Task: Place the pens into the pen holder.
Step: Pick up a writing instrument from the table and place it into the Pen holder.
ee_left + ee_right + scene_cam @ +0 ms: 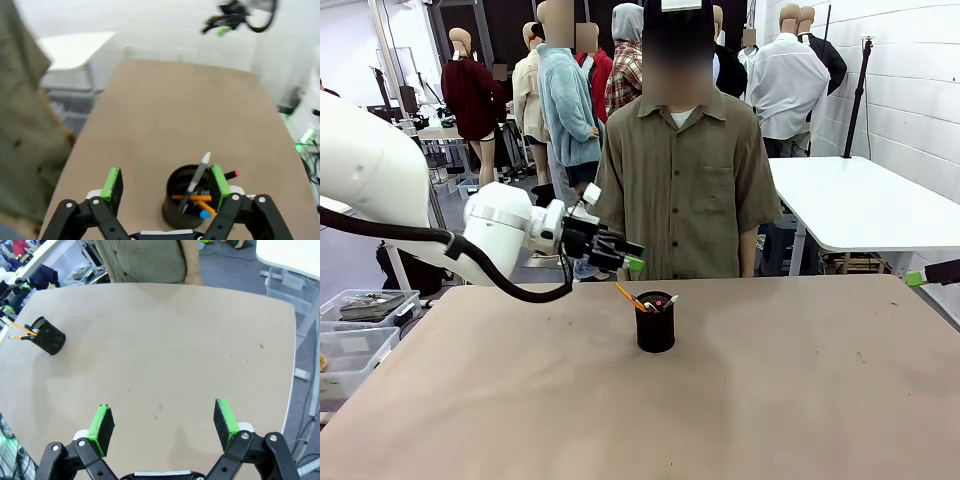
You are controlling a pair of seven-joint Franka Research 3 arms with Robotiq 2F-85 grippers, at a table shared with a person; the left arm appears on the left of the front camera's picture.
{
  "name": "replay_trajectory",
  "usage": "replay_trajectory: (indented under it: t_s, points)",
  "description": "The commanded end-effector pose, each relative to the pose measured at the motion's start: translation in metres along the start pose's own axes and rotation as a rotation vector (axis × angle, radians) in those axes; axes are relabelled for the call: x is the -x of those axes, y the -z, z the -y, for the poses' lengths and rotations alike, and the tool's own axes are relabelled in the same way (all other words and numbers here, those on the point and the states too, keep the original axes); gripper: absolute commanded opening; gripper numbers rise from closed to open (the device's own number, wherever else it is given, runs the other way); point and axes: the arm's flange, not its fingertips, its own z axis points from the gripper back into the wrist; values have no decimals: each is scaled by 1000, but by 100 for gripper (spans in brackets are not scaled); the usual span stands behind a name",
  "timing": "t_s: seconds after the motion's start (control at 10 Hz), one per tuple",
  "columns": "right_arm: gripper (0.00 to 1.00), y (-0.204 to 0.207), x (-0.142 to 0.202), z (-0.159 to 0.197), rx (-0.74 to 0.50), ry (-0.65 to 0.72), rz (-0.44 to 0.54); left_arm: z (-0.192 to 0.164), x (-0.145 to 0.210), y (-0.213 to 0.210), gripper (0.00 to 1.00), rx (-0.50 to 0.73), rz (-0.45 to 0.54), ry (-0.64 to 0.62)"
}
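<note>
Left gripper, front view: black two-finger gripper with green pads (620,252) hangs above the tan table (800,400), left of the small black mesh pen holder (655,328); spread unclear.
Left wrist view: left gripper (165,182) spread wide, empty; holder (187,202) keeps orange-yellow pencil (197,198), silvery-white pen (197,175), red-ended black marker (231,174).
Right wrist view: right gripper (162,423) spread wide, empty, holder (50,337) well apart.

Tan tabletop (770,400), faint specks. White table (865,205) to the right against a white block wall (910,70). Clear plastic bins (355,335) at left edge. Grey floor (240,267). Bright, even indoor light.
</note>
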Motion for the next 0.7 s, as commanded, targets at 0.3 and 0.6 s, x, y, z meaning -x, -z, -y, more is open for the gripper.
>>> replay_trajectory:
  t_s: [0.3,0.6]
  points:
    - [100,1,1,0,6,-9,-14,86,-62,-99,100,-534,-278,-469]
    - [100,1,1,0,6,-9,-14,119,-80,-142,100,-694,-449,-775]
